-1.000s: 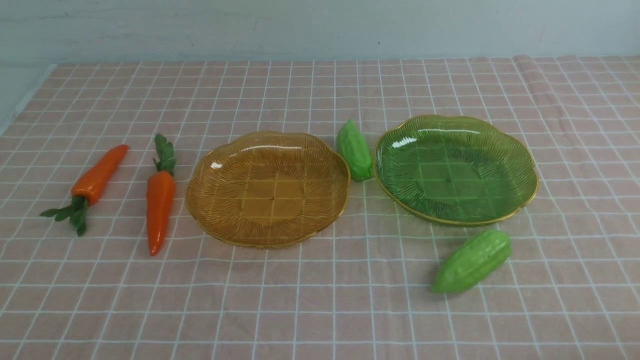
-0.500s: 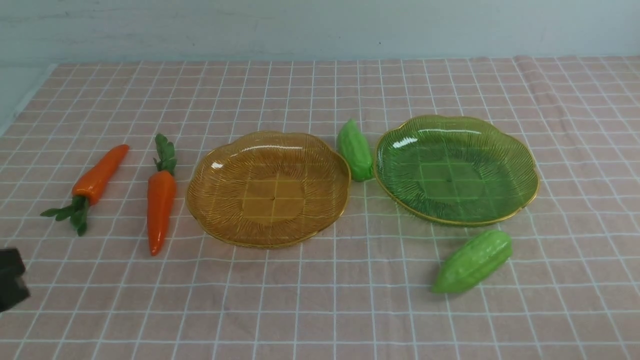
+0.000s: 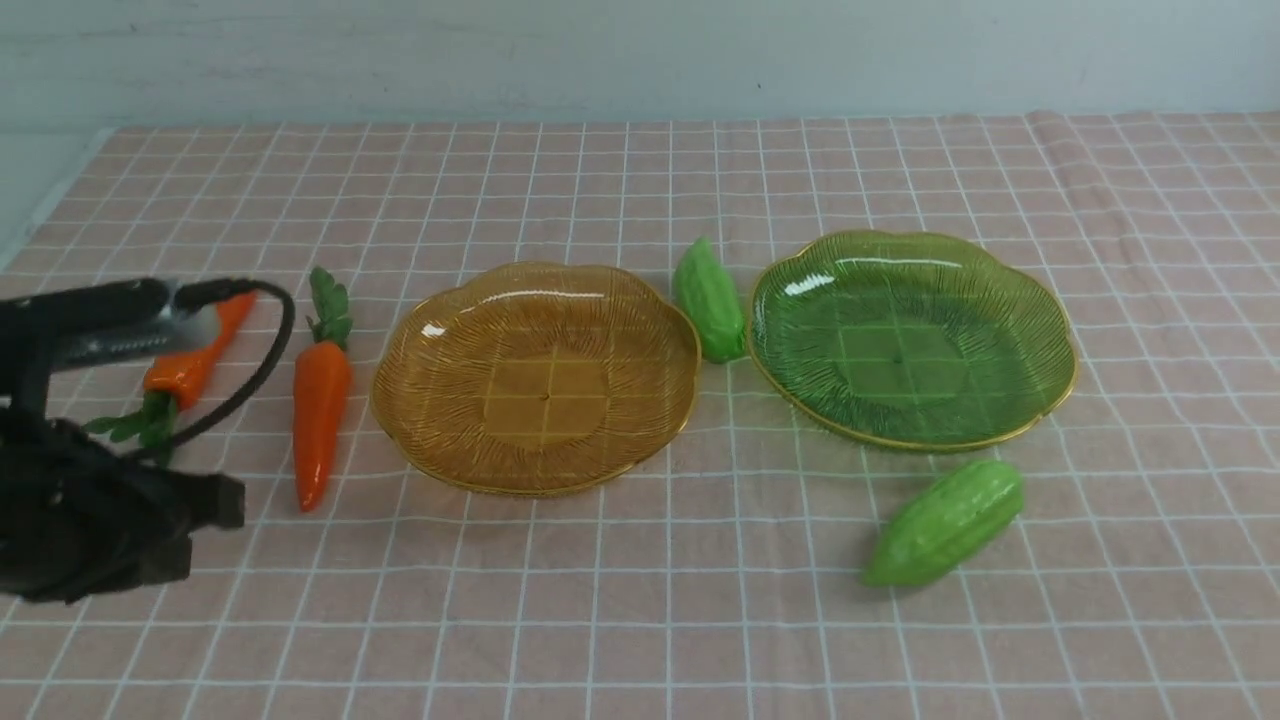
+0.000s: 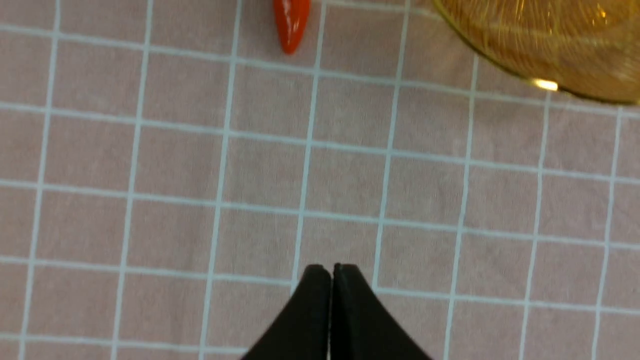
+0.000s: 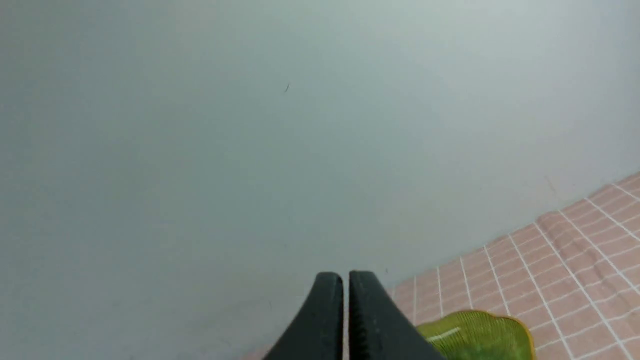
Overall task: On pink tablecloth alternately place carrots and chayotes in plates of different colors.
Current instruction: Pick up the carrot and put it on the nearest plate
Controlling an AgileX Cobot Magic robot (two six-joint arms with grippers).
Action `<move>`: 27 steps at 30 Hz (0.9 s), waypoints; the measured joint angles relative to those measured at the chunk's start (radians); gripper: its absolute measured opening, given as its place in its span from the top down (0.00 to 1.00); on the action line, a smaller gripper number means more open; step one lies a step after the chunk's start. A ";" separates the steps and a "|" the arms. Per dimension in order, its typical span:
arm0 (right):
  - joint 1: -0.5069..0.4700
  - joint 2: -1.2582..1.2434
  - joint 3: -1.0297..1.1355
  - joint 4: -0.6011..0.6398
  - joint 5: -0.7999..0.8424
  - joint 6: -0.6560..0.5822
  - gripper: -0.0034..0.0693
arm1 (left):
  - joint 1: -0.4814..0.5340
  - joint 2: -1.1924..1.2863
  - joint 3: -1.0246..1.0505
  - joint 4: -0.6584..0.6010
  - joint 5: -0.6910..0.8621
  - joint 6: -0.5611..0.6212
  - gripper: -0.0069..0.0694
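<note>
**Both plates empty, both grippers closed, left arm beside the carrots**

At the left edge of the front view the black left arm (image 3: 80, 520) reaches in over the pink tablecloth (image 3: 640, 620). Its cable (image 3: 262, 370) and upper part cross the first carrot (image 3: 183, 372), which lies at middle left with its leaves toward the camera. In the left wrist view the left gripper (image 4: 332, 270) hangs above bare cloth, its jaws pressed together with nothing between them. An orange carrot tip and the amber plate's edge show ahead of it.

Just right of the arm lies the second carrot (image 3: 321, 405), with its leaves pointing away and its tip toward the camera. Left of centre sits the amber plate (image 3: 535, 380), empty. One chayote (image 3: 709, 300) lies in the gap between the two plates, close to both rims. The green plate (image 3: 910, 340), right of centre, is empty too. The second chayote (image 3: 945, 522) lies on the cloth just below it, at lower right.

The right gripper (image 5: 346, 277) shows only in its own wrist view. Its jaws are closed on nothing, and it faces the pale wall (image 5: 250, 125).
</note>
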 joint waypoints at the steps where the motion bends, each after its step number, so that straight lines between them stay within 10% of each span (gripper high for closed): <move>1: 0.000 0.062 -0.049 -0.003 0.076 -0.035 0.94 | 0.000 0.045 -0.038 0.000 -0.001 0.000 0.92; 10: 0.000 0.417 -0.242 0.017 0.457 -0.179 0.94 | 0.000 0.381 -0.329 0.031 -0.093 0.031 0.87; 21: 0.000 0.433 -0.245 0.041 0.471 -0.191 0.94 | 0.000 0.647 -0.369 0.151 -0.277 0.030 0.37; 27: 0.000 0.433 -0.245 0.041 0.476 -0.191 0.94 | 0.000 0.737 -0.369 0.172 -0.303 0.029 0.31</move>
